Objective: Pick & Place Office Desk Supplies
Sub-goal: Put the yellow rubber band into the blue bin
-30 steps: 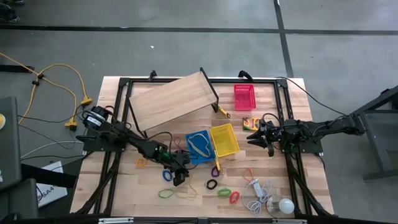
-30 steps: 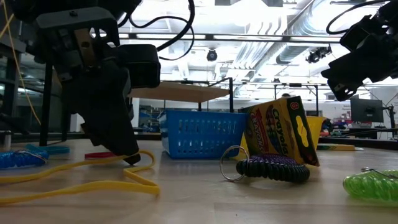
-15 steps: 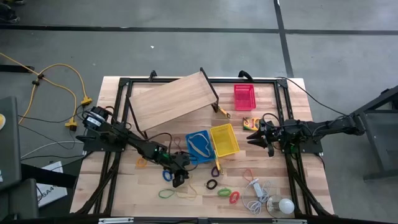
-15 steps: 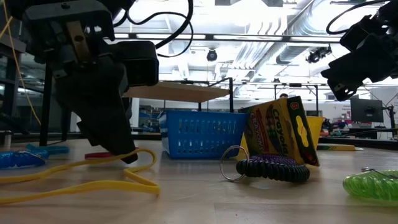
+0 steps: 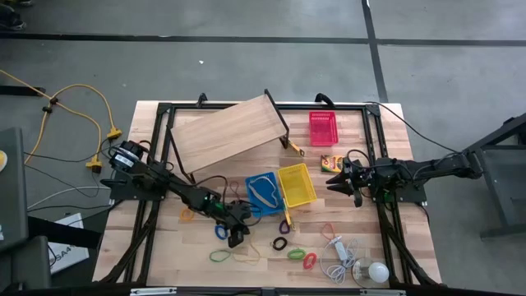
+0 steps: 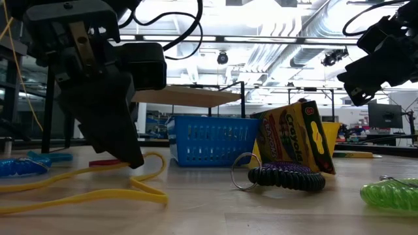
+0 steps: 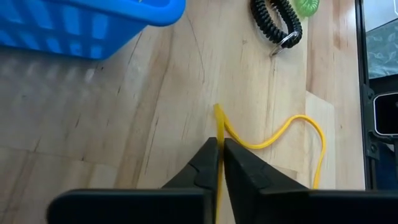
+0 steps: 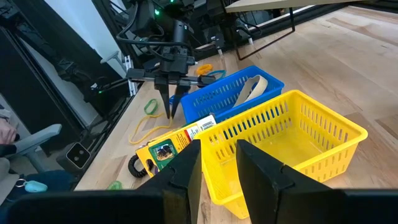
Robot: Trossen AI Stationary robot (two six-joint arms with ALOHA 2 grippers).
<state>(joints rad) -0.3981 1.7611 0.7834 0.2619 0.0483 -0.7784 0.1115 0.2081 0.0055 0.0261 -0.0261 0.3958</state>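
My left gripper (image 7: 218, 144) is shut on a yellow rubber band (image 6: 98, 194), low over the table's near middle (image 5: 237, 239), in front of the blue basket (image 5: 263, 194). The yellow basket (image 5: 297, 184) stands right of the blue one. The red basket (image 5: 322, 127) is at the far right. The crayon box (image 6: 294, 140) leans upright against the yellow basket's near side. My right gripper (image 8: 217, 165) hangs open above the table's right side (image 5: 341, 182), holding nothing. My left gripper pinches one stretch of the yellow band (image 7: 217, 124) between its two fingertips (image 6: 134, 160). The fingers slant down from the table's left. The rest of the band lies slack on the table in loose curves (image 7: 292, 127).
A black coiled loop (image 6: 287, 177) and a green coil (image 6: 388, 194) lie to the right of the band. More loops (image 5: 218, 256) dot the near edge. A white bulb with cord (image 5: 377, 271) lies near right. A tilted wooden board (image 5: 226, 131) stands at the far left.
My left gripper has shut its fingers on the yellow band without shifting over the table. The band lies much as before.
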